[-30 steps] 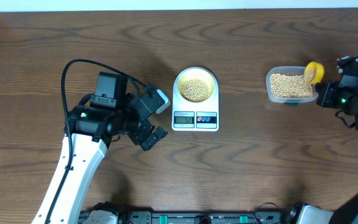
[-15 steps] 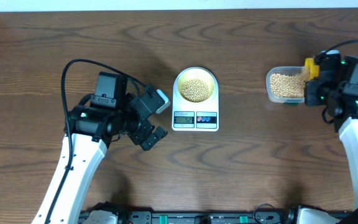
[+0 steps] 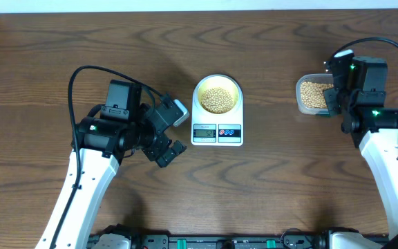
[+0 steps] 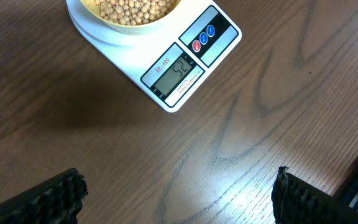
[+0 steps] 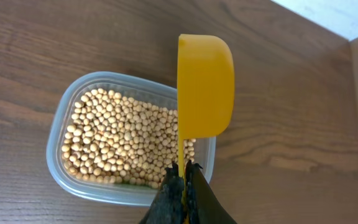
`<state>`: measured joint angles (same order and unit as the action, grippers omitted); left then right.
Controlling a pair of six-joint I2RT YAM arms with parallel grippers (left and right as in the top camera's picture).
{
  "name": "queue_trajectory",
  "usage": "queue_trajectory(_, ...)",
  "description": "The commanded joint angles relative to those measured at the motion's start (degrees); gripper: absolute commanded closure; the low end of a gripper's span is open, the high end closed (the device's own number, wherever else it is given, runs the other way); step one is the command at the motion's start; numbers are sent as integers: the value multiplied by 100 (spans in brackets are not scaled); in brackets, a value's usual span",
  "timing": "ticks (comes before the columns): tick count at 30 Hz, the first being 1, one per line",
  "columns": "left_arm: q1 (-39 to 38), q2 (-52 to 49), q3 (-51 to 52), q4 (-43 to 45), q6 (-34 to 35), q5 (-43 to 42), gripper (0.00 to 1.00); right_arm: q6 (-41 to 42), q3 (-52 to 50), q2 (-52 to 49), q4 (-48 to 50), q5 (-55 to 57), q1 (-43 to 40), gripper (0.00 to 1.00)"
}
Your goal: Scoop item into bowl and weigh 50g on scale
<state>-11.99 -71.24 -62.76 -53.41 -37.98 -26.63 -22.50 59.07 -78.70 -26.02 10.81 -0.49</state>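
Weighing looks nearly done: the bowl (image 3: pixel 235 86) of beans (image 4: pixel 132 7) sits on the scale (image 4: pixel 166 81) at centre frame, its display apparently reading 52. The right hand (image 5: pixel 182 177), clamped on the yellow spoon (image 5: pixel 205 84), hangs over the tub (image 5: pixel 50 155) at upper right. The left hand (image 4: pixel 179 199) gapes empty above the counter (image 4: pixel 278 124). The next move probably calls for lifting out a few beans.

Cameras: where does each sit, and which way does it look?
Overhead: above the table, looking straight down; left arm, right arm, scale, bowl, tub.
Left wrist: on the left arm, facing down at the scale; left gripper open, fingertips in bottom corners.
Right wrist: on the right arm, above the tub; right gripper shut on the spoon.
Shared: overhead and left wrist both show the scale.
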Motion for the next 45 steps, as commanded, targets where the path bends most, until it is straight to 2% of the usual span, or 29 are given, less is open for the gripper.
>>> queue_trajectory(1,31,17,-105,-11,-96,-9,2,-201,7,4,74,-326,181,99)
queue_trajectory(5,31,17,-105,-11,-96,-9,2,-155,7,4,424,-2382,485,99)
queue_trajectory(7,31,17,-105,-11,-96,-9,2,131,7,4,708,-3259,634,99)
queue_trajectory(11,31,17,-105,-11,-96,-9,2,634,7,-48,1062,-4142,953,99)
queue_trajectory(24,31,17,-105,-11,-96,-9,2,614,7,-914,1237,-4120,2015,99)
queue_trajectory(35,31,17,-105,-11,-96,-9,2,-304,7,-1534,1287,-3458,2238,99)
queue_trajectory(45,31,17,-105,-11,-96,-9,2,-483,7,-1843,1569,-3169,2350,99)
